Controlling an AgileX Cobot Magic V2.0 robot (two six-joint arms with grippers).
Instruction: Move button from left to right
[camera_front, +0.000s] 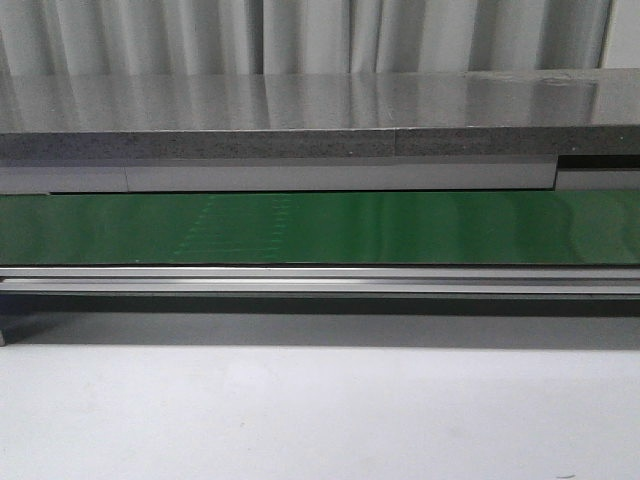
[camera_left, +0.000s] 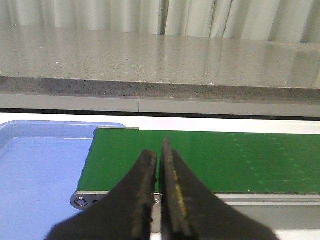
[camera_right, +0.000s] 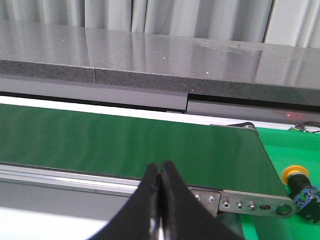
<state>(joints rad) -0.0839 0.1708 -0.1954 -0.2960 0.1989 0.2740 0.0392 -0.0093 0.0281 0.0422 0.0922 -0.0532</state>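
— Yellow-capped button (camera_right: 298, 183): location?
— Past the green belt's (camera_right: 150, 145) right end, on green matting, near my right hand (camera_right: 159, 176). Apparently already carried across.
— Hands?
— Right: closed, empty. Left hand (camera_left: 159, 165): fingers together, empty, above the belt's left end beside a blue tray (camera_left: 40, 170).

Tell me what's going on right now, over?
Left pincer shut, empty. Right pincer shut, empty. Button lies off the belt's right end, on green surface. Nothing blocking it.

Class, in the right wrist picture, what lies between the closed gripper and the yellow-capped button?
In the right wrist view, the conveyor's metal end bracket lies between the right gripper and the button.
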